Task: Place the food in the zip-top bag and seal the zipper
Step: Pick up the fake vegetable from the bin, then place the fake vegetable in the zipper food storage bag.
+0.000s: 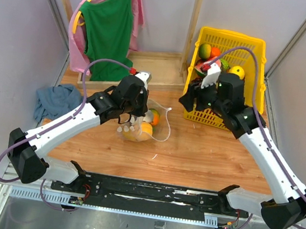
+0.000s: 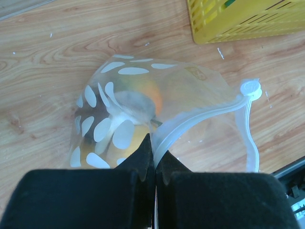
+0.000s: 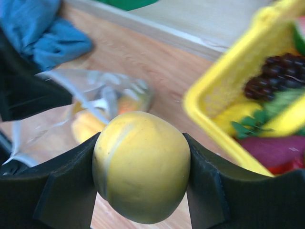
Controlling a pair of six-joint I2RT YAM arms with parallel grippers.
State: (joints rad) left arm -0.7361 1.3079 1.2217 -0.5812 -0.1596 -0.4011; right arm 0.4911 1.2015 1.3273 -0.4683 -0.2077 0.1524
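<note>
The clear zip-top bag point(image 1: 146, 124) with white dots lies on the table's middle; orange and yellow fruits show inside it point(image 2: 143, 102). My left gripper point(image 2: 155, 148) is shut on the bag's mouth edge, pinching the pale zipper strip point(image 2: 200, 117), whose white slider point(image 2: 251, 89) sits at the right end. My right gripper point(image 3: 141, 164) is shut on a yellow round fruit point(image 3: 141, 167) and holds it above the table between the bag point(image 3: 102, 102) and the yellow basket point(image 3: 224, 90). In the top view the right gripper point(image 1: 195, 102) hangs just left of the basket.
The yellow basket point(image 1: 257, 49) at the back right holds more toy food: dark purple grapes point(image 3: 276, 74), orange, green and yellow pieces. A blue cloth point(image 1: 57, 101) lies at the left. A rack with green and pink garments point(image 1: 107, 26) stands at the back left.
</note>
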